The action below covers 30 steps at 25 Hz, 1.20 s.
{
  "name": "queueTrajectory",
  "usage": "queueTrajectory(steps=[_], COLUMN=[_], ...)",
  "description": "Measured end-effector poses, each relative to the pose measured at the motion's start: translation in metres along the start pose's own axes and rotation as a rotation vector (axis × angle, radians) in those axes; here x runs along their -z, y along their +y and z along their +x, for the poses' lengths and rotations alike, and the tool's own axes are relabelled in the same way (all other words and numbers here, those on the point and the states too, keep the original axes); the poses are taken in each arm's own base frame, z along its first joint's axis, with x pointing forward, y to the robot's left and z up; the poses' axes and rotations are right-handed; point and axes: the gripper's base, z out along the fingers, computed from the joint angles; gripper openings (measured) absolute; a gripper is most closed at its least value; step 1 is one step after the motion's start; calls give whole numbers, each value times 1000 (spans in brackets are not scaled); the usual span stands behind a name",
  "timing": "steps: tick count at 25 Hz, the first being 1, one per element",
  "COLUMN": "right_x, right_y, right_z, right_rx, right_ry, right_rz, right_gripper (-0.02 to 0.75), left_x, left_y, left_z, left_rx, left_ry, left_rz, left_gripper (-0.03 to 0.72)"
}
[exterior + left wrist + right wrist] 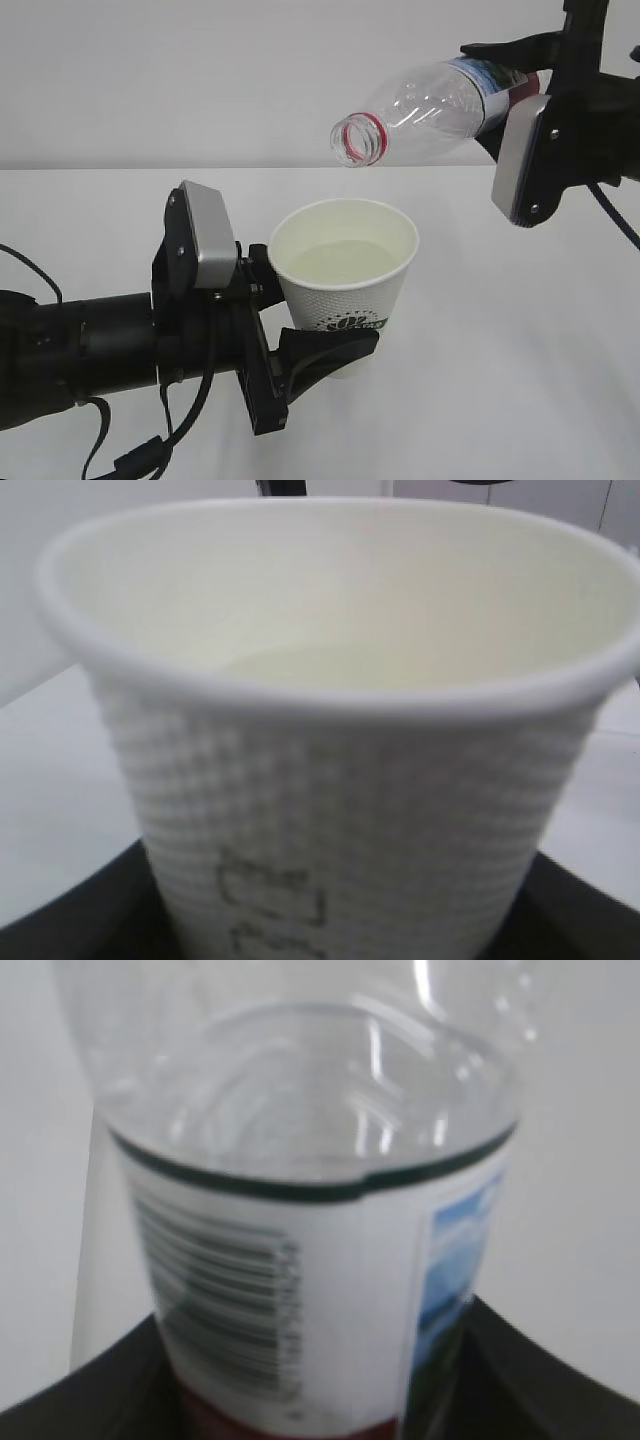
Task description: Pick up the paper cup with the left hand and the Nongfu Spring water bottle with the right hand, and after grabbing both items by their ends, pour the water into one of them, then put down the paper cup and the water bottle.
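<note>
1. The paper cup (345, 285), white, tapered and dimpled, holds clear water (335, 262) partway up, upright above the white desk (500, 380).
2. The left gripper (300, 330) clasps its lower wall, jaws spread to cup width.
3. The Nongfu Spring water bottle (430, 100), clear and ribbed, lies tipped, red-ringed mouth above the cup, seemingly empty.
4. The right gripper (510, 95) clamps its labelled end.

Above my cup: the paper cup (345, 275) rim is blocked overhead by the Nongfu Spring water bottle (430, 100) mouth, a clear gap between.
Table (520, 340): bare right of the cup, free passage.
</note>
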Motion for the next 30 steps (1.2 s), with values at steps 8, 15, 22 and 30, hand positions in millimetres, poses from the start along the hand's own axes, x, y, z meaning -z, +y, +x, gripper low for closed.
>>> queueTrajectory(steps=[8,15,22,30], right_x=[0,0,0,0], right_y=[0,0,0,0], right_z=[0,0,0,0], right_rx=[-99,-191,-277,-386], right_ry=[1,1,1,2], right_rz=[1,1,1,2], right_gripper=[448,447,447,447], left_x=[0,0,0,0], left_y=[0,0,0,0], left_z=[0,0,0,1], left_rx=[0,0,0,0], left_ry=[2,2,4,6], left_rz=[0,-1,-1,-2], left_gripper=[513,513,513,513])
